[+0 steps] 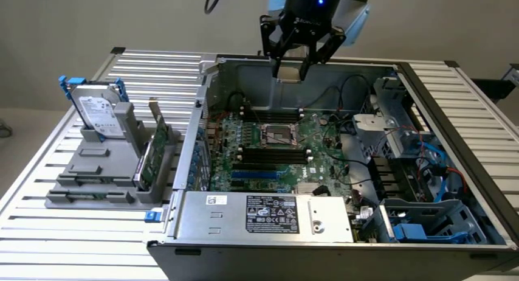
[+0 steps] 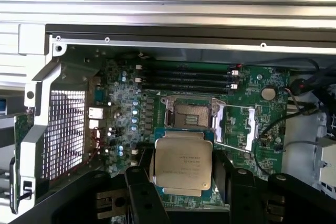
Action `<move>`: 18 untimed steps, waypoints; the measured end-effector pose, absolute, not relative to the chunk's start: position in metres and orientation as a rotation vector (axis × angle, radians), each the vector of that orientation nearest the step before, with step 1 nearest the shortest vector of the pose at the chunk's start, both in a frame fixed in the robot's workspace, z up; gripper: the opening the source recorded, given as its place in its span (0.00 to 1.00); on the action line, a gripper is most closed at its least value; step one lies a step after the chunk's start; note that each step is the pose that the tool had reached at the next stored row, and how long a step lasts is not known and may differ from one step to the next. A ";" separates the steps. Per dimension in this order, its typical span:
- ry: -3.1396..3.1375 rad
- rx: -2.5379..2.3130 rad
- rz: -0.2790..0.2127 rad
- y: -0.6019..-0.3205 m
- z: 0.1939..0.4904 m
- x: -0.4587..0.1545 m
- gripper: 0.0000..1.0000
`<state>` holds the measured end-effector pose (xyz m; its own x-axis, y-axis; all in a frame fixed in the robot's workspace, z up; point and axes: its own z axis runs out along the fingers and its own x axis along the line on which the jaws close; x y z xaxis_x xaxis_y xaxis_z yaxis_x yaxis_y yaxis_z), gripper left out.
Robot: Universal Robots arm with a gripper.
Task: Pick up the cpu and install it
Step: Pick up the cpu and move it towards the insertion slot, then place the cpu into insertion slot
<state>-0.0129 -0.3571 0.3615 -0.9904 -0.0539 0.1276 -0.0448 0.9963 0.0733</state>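
Gripping the cpu by two opposite edges, the hand hangs over the open computer case, near its far wall. The chip is held flat, metal lid toward the wrist camera, probably so the contacts face down and the edges stay square to the socket. The socket frame looks open, its dark centre bare, nothing seated. The cpu is high above the board, not in it.

The case holds the motherboard, a labelled metal box along the near wall (likely the power supply), and blue cabling at the exterior view's right. Out on the worktop, a grey rack keeps a hard drive and a card upright in slots.
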 end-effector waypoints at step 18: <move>-3.008 0.081 -0.103 -0.357 0.361 -0.013 0.55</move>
<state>-0.0129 -0.3570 0.3609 -0.9900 -0.0578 0.1285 -0.0489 0.9962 0.0716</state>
